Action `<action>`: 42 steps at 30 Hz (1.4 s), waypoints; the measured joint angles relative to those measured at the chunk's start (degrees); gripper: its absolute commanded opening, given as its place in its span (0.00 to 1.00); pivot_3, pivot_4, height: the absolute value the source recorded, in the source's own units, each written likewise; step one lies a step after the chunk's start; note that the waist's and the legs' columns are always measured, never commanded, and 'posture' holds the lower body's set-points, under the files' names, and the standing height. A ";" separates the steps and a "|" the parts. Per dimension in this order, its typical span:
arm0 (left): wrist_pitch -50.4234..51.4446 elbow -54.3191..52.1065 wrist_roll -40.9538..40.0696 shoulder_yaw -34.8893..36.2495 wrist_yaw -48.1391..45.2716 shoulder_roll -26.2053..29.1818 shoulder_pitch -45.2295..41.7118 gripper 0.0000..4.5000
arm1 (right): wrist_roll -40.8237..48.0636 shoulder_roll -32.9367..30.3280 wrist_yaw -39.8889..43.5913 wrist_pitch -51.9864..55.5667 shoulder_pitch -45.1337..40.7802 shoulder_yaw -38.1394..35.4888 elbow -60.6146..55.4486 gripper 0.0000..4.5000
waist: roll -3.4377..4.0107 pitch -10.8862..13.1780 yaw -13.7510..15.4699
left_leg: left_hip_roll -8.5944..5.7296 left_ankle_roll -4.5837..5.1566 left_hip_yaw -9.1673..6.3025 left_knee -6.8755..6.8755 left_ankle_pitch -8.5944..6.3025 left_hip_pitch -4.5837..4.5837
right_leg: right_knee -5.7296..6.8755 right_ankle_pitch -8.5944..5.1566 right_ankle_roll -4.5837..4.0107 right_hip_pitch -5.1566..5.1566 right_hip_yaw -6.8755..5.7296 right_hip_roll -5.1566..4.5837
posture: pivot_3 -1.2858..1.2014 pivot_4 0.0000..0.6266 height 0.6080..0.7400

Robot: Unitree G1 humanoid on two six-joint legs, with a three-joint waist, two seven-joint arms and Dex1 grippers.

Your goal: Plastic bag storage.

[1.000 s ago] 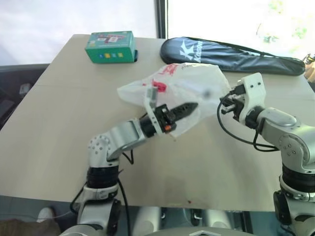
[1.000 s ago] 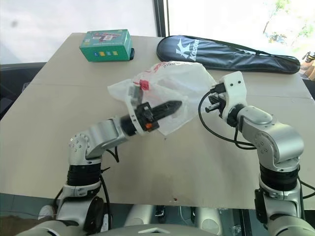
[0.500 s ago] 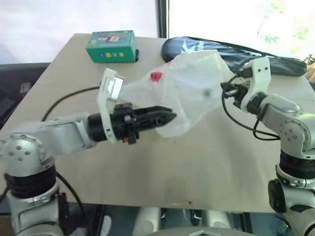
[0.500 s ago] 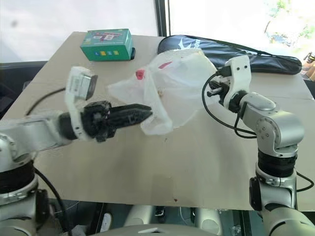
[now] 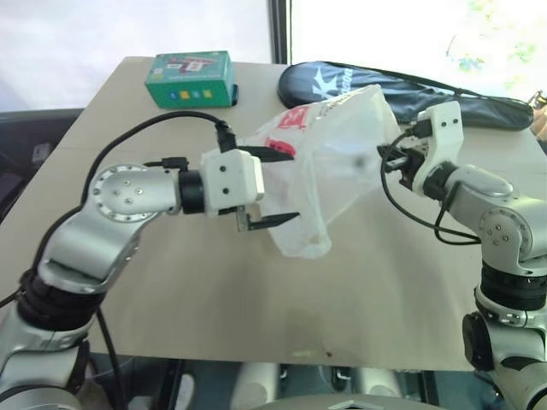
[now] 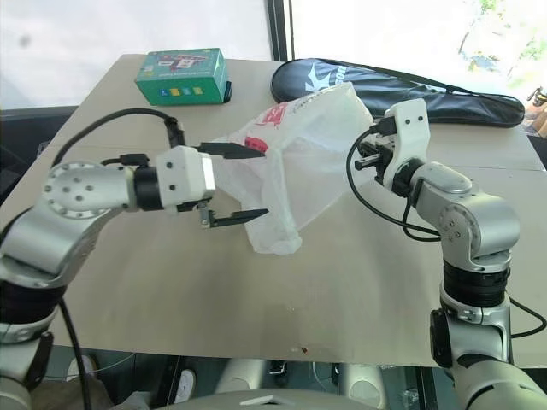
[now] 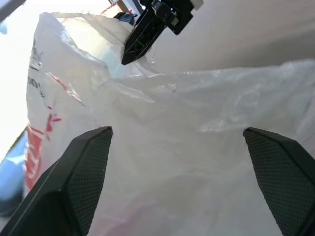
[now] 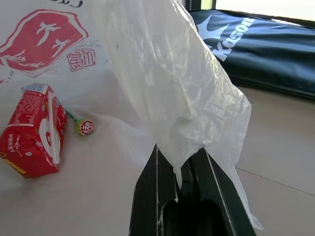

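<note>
With the right gripper (image 6: 369,161) pinched shut on the plastic bag (image 5: 333,171), hanging above the tabletop (image 5: 128,273) middle, and the left gripper (image 5: 273,190) spread wide, empty, bring those fingers around the slack lower fold before closing.

Daylight pours in from the windows (image 5: 376,30) beyond the table's far edge and blows them out to near white; the table (image 5: 385,299) is evenly lit, with soft shadows under the bag (image 5: 333,162) toward its near edge; light shines through the thin plastic; the left wrist view flares white in one corner; the right wrist view is crisp on the carton (image 8: 32,130); a grey smudge sits on the bag in the left eye view.
</note>
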 measured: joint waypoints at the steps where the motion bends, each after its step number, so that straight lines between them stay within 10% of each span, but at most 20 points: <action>1: -2.04 1.19 2.11 -0.85 -0.23 -1.20 -0.65 0.98 | -0.03 -0.01 -0.03 -0.01 0.02 0.00 0.00 0.00 | 0.00 0.00 0.02 | 0.00 0.01 0.01 0.00 -0.01 -0.01 | -0.02 0.00 0.00 0.00 0.00 0.00 | 0.52 0.24 1.00; 18: -12.85 3.44 -1.79 3.07 -10.55 -6.21 -0.81 0.98 | -0.77 -0.46 1.34 -2.82 0.28 0.47 2.88 0.00 | -0.01 0.00 -0.08 | 0.16 0.03 0.04 0.09 -0.01 -0.01 | 0.00 0.01 0.01 0.01 0.03 0.13 | 0.52 0.24 1.00; 34: -29.20 15.72 11.81 -10.33 -23.09 -12.17 -9.22 0.98 | -2.28 -2.06 2.82 -5.11 -1.72 1.62 7.03 0.00 | 0.00 0.00 -0.10 | 0.21 0.04 0.17 0.14 -0.01 0.04 | 0.14 0.01 0.01 -0.01 0.17 0.22 | 0.52 0.24 1.00; 42: -33.41 21.86 16.69 -13.80 -26.30 -12.54 -10.48 0.34 | -2.51 -2.06 2.90 -5.13 -2.31 1.86 7.11 0.00 | 0.00 0.00 -0.11 | 0.21 0.06 0.19 0.20 -0.02 0.05 | 0.22 0.01 0.01 -0.02 0.19 0.22 | 0.52 0.24 1.00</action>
